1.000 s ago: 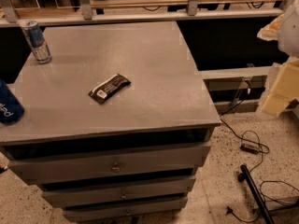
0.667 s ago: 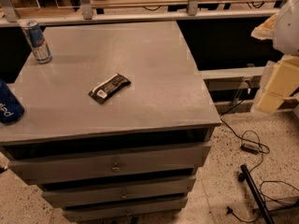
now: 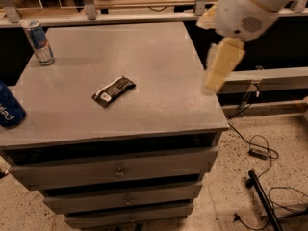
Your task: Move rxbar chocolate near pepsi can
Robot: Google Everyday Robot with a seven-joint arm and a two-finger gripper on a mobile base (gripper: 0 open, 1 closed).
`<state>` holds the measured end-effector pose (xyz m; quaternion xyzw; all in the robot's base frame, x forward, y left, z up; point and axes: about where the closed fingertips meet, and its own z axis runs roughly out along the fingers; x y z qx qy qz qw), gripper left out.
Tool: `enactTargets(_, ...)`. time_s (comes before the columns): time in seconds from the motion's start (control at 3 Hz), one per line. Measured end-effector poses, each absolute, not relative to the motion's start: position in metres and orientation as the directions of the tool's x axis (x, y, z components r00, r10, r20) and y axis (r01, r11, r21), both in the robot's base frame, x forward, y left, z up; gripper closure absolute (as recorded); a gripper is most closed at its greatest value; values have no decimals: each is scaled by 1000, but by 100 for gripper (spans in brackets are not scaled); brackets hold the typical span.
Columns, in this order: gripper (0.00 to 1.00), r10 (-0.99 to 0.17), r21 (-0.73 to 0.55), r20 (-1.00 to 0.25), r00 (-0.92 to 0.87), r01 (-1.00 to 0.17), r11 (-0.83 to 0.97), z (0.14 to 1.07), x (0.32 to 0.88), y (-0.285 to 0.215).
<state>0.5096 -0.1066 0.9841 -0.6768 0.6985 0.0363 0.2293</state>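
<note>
At the far left edge of the desk stands the pepsi can, dark blue and partly cut off by the frame. It sits so close to the desk's left edge that a bar slid in too hard, or a careless sweep of the arm, could tip it or push it off. Behind it, near the back left corner, is a slim silver-and-blue can. Setting the bar down beside this one instead would be an easy mistake, since both cans are on the same side.

The rxbar chocolate lies flat left of the desk's middle, angled, with its white label patch at the lower-left end. It is well apart from both cans. Being thin and in a slick wrapper, it will likely be hard to pinch: a descent that is off-centre or too shallow may scoot it across the desk rather than lift it.

On the right, the gripper hangs above the desk's right edge, well apart from the bar and holding nothing. Its jaws are wide apart. The white arm enters from the upper right corner, with the gripper pointing down and slightly left. Cables trail on the floor below.
</note>
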Motion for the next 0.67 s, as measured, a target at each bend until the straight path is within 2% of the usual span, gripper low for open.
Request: enactTargets(0.67, 0, -842, -190, -497, 211, -973, -131, 957, 547, 30)
